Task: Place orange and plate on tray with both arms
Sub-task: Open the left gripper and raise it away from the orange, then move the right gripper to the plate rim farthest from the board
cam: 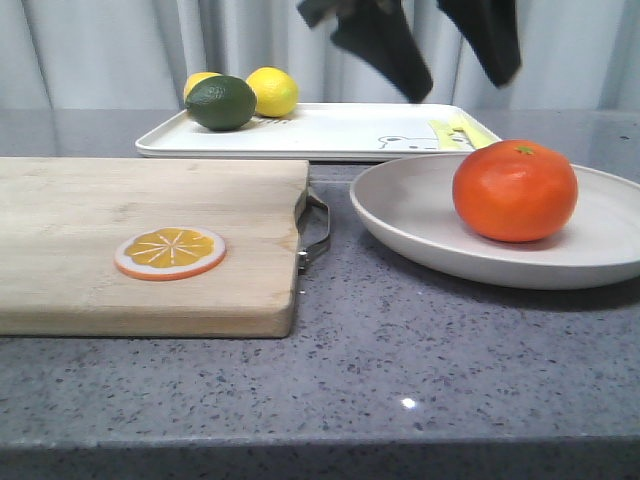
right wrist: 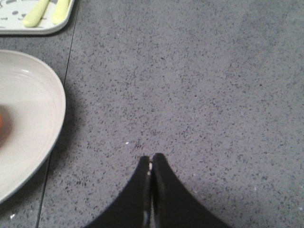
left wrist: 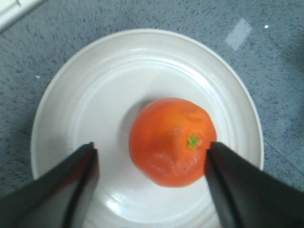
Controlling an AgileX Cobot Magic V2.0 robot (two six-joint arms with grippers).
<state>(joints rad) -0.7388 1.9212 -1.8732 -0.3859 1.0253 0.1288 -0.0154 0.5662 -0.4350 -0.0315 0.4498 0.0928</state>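
Observation:
The orange (cam: 515, 190) sits on the off-white plate (cam: 420, 215) at the right of the grey counter. Behind them lies the white tray (cam: 330, 130). My left gripper (left wrist: 152, 145) hangs open above the orange (left wrist: 171, 140), one dark finger on each side of it and not touching. Its fingers (cam: 390, 50) show at the top of the front view. My right gripper (right wrist: 152, 156) is shut with nothing in it, over bare counter beside the plate's rim (right wrist: 52, 109). It does not show in the front view.
A wooden cutting board (cam: 150, 200) with a metal handle (cam: 318, 225) fills the left side and carries an orange slice (cam: 170, 252). Two yellow lemons (cam: 272, 90) and a dark green fruit (cam: 220, 102) occupy the tray's left end. The counter's front edge is near.

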